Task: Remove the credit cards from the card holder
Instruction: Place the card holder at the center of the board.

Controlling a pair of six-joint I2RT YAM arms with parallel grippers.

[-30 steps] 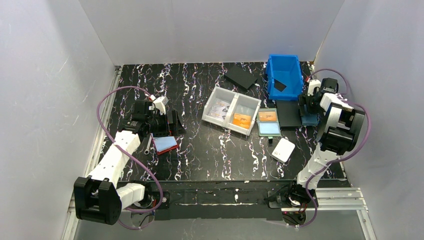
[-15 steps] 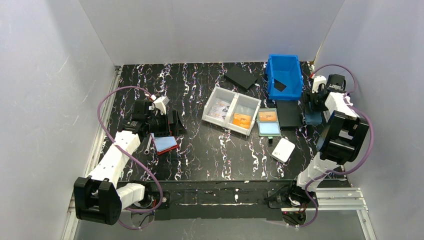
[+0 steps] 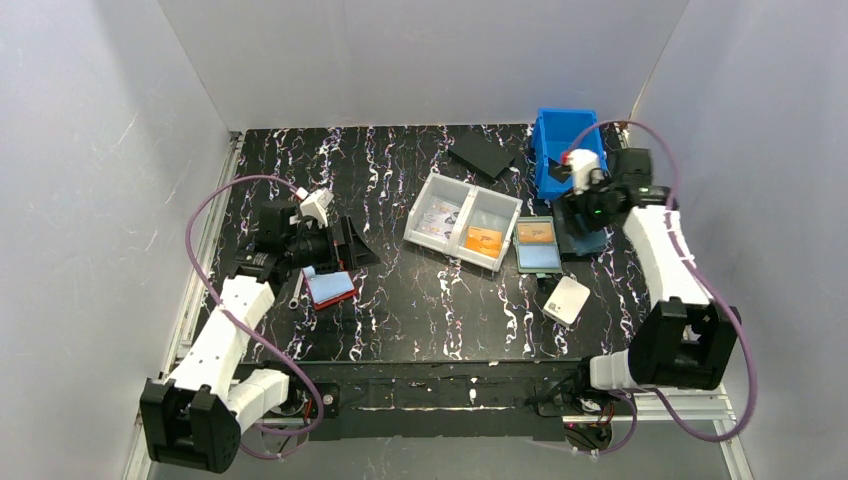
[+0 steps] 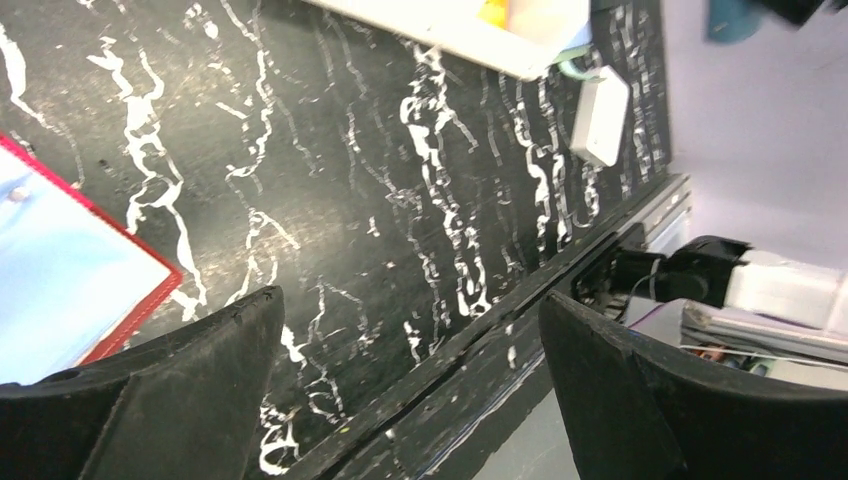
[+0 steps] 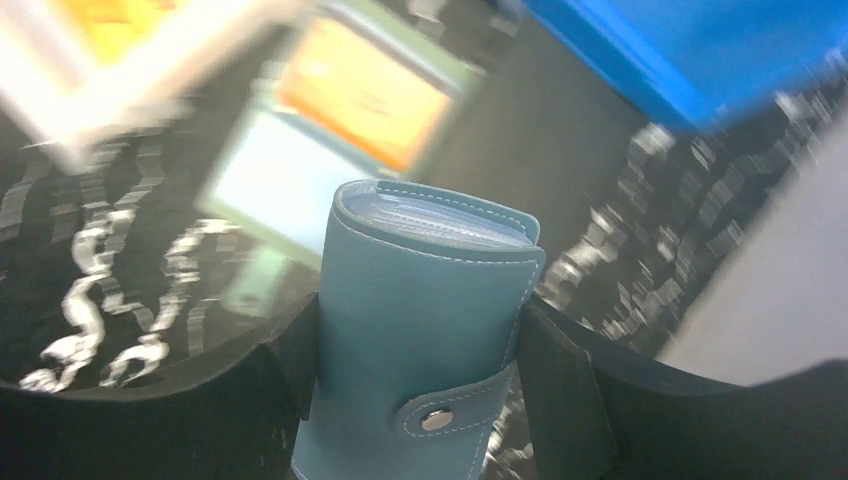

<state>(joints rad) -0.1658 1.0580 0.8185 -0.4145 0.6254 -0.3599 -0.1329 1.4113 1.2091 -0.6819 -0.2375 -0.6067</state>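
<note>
My right gripper (image 5: 418,345) is shut on the card holder (image 5: 425,280), a light-blue wallet folded shut, its snap tab fastened. It stands upright between the jaws, and clear pocket edges show at its top. The credit cards inside are hidden. In the top view my right gripper (image 3: 583,207) hangs above the table just in front of the blue bin; the holder itself barely shows there. My left gripper (image 3: 350,243) is open and empty, raised over the table beside the red-edged holder. In the left wrist view its jaws (image 4: 408,300) stand wide apart.
A red-edged holder (image 3: 330,288) lies by the left gripper. A clear two-part tray (image 3: 462,222) holds a pale card and an orange card. A teal holder (image 3: 537,247), a white box (image 3: 567,299), a blue bin (image 3: 568,150) and black flat sheets (image 3: 482,153) are around.
My right arm has swung left from the table's right edge to just in front of the blue bin, carrying the card holder. My left arm has shifted slightly.
</note>
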